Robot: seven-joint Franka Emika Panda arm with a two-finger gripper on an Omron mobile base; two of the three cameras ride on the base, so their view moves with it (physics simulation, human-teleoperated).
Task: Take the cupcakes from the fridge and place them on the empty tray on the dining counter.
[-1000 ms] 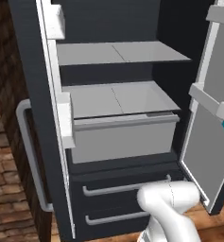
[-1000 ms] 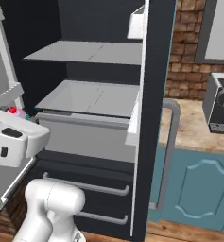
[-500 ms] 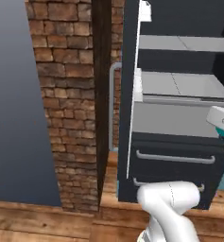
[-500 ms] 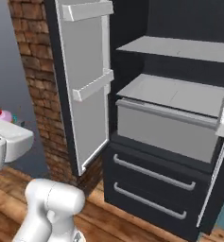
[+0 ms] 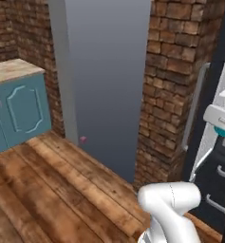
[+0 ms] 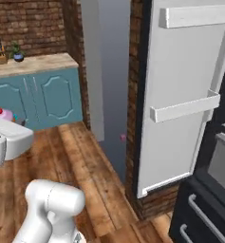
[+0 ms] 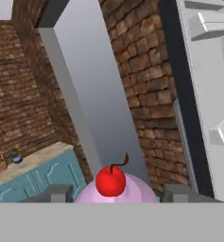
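Observation:
My gripper (image 7: 116, 194) is shut on a cupcake (image 7: 114, 188) with pink frosting and a red cherry, held between the two dark fingertips (image 7: 52, 194). In the left base view the gripper (image 5: 219, 117) hangs at the right edge with the cupcake's teal wrapper (image 5: 223, 132) under it. In the right base view the gripper (image 6: 1, 135) sits at the left edge, the pink cupcake (image 6: 2, 114) on top. The black fridge (image 6: 206, 209) stands open to the right, its white door (image 6: 190, 95) swung out. The tray and the dining counter are out of view.
A brick pillar (image 5: 175, 71) and a grey wall panel (image 5: 104, 71) stand ahead. Teal cabinets (image 6: 42, 95) with a beige top line the left wall, with a small plant (image 6: 18, 56) on them. Wooden floor (image 5: 47, 190) stretches out to the left.
The whole picture has swung left, away from the fridge's inside, so the base has turned. The pink cupcake stays in the gripper.

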